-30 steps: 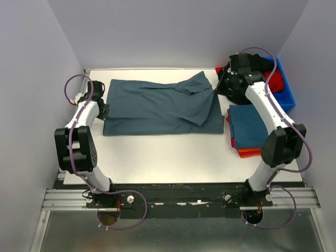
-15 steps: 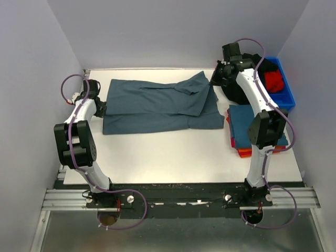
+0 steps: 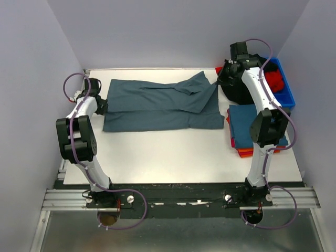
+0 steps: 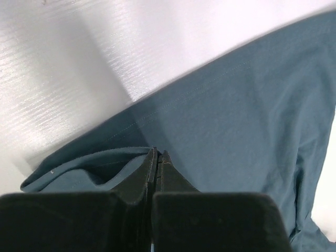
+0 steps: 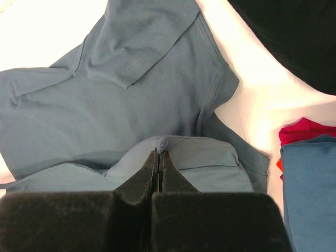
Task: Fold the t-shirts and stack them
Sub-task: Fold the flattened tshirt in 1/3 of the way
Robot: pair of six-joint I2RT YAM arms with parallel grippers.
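White tabletop fills the floor of a pale, lavender-walled booth, with both arm bases bolted to a rail along its near edge. On the near right of the table, beside the right arm, sits a folded stack: a blue t-shirt on top, with a red edge and an orange edge showing beneath it on the near side. Further back, a dusty teal t-shirt lies stretched left to right across the far half of the table. It is partly folded, so a lower layer shows as a band along its near side, and one sleeve lies turned over near its right end. The left gripper is at the shirt's left edge, its jaws pressed together with the hem gathered up and bunched at the tips, so it appears to be pinching that edge. The right gripper is at the shirt's right end, jaws clamped tight on a raised fold of teal cloth, a small nub of which pokes out between the tips. Just behind and to the right of that gripper, a black t-shirt lies heaped on the table, partly hidden by the right arm. In the far right corner stands a blue bin with a red t-shirt inside it.
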